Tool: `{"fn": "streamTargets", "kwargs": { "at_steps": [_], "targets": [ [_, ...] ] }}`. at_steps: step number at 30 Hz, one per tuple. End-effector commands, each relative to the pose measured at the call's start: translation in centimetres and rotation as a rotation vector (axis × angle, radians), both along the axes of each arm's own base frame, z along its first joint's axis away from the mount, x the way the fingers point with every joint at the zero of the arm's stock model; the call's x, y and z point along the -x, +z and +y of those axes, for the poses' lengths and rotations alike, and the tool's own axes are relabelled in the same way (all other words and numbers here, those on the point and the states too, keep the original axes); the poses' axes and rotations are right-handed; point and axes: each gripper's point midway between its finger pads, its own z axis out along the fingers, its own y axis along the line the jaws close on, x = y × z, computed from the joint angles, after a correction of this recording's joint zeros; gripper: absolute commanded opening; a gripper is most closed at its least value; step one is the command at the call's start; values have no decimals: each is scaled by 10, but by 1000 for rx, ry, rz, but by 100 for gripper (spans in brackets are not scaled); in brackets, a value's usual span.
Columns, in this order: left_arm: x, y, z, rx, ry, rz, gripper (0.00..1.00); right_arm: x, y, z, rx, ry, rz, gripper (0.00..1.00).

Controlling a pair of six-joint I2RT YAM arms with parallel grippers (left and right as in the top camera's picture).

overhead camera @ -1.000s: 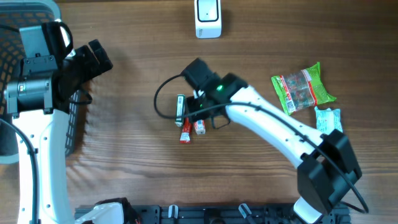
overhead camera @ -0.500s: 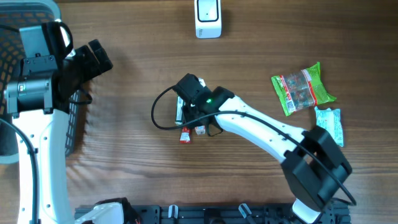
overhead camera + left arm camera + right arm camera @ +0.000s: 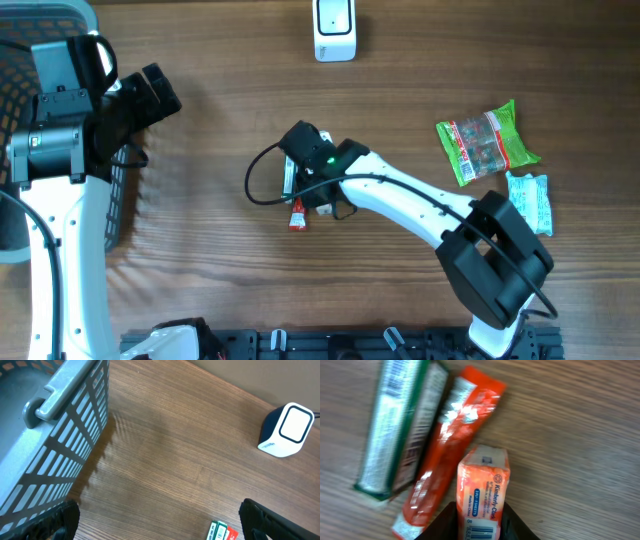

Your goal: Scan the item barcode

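An orange tissue pack point(image 3: 483, 490) with a barcode at its near end lies on the wood table, and my right gripper point(image 3: 479, 527) is shut on it, one finger against each long side. Beside it lie a red packet point(image 3: 450, 445) and a green pack point(image 3: 395, 430). From overhead, the right gripper point(image 3: 318, 195) covers most of this cluster in the table's middle; the red packet point(image 3: 297, 217) sticks out below it. The white scanner point(image 3: 334, 30) stands at the far edge. My left gripper point(image 3: 150, 95) hangs open by the basket, holding nothing.
A grey slatted basket point(image 3: 55, 435) stands at the left edge. A green snack bag point(image 3: 488, 142) and a white-green packet point(image 3: 528, 198) lie at the right. The scanner point(image 3: 286, 430) also shows in the left wrist view.
The right gripper lowered onto the cluster and its jaws closed onto the orange tissue pack. The left arm stayed still.
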Motion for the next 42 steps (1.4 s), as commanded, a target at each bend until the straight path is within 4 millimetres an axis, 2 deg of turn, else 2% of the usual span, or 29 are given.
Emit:
{"fn": "streamTargets", "kwargs": {
  "at_steps": [1,6,8,9,12,14,17,19,21,22,26,33,39,42],
  "targets": [
    [0,7,2,-20,-7,-16,100,-22,0,-37,93,-68,-35,27],
    [0,7,2,-20,-7,-16,100,-47,6,-73,130,-67,-47,27],
    [0,7,2,-20,-7,-16,100,-59,7,-95,166,-98,-64,26],
    [0,7,2,-20,-7,-16,100,-69,8,-113,200,-129,-80,24],
    [0,7,2,-20,-7,-16,100,-78,10,-132,231,-155,-94,23],
    [0,7,2,-20,-7,-16,100,-81,10,-138,229,-169,-96,23],
    [0,7,2,-20,-7,-16,100,-84,10,-137,218,-172,-103,23],
    [0,7,2,-20,-7,-16,100,-81,9,-130,182,-161,-86,24],
    [0,7,2,-20,-7,-16,100,-78,7,-122,139,-149,-60,31],
    [0,7,2,-20,-7,-16,100,-76,6,-118,119,-144,-48,39],
    [0,7,2,-20,-7,-16,100,-76,7,-114,98,-140,-43,45],
    [0,7,2,-20,-7,-16,100,-79,24,-110,74,-151,-54,45],
    [0,7,2,-20,-7,-16,100,-73,39,-87,-66,-109,-27,45],
    [0,7,2,-20,-7,-16,100,-73,43,-87,-76,-106,-31,44]
  ]
}}
